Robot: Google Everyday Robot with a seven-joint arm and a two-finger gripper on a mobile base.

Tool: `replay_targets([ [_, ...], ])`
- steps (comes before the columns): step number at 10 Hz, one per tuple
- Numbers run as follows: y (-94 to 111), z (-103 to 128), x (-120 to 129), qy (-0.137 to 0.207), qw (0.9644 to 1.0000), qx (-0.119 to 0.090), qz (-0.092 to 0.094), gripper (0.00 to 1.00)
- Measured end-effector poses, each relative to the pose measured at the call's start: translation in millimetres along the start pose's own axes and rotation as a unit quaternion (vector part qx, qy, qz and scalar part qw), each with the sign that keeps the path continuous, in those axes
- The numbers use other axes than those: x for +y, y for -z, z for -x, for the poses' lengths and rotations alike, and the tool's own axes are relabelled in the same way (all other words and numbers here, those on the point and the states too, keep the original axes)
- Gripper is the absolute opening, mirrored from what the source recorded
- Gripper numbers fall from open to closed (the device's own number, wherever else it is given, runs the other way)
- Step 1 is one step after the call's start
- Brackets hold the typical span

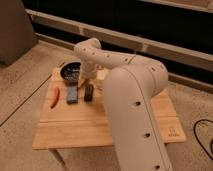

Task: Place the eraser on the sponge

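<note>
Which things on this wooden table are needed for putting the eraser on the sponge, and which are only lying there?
Needed:
- small black rectangular eraser
- flat blue-grey rectangular sponge, right beside the eraser
- the robot's hand, open, close to the eraser and by the bowl

Only lying there:
- dark round bowl
- long red-orange pepper-like thing
- pale thing right of the gripper

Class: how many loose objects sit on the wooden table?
5: bowl at the back, pepper far left, sponge beside it, eraser right of that, just in front of the gripper, pale thing to the gripper's right. The arm may hide more.
</note>
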Motion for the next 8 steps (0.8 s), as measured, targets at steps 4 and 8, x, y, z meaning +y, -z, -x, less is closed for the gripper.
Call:
replay_targets([
  [4, -21.2, 11.0, -8.0, 0.003, 0.9995, 0.02, -0.026, 0.65],
  [8, -43.3, 16.0, -3.4, 0.01, 0.9983, 0.045, -0.037, 0.65],
])
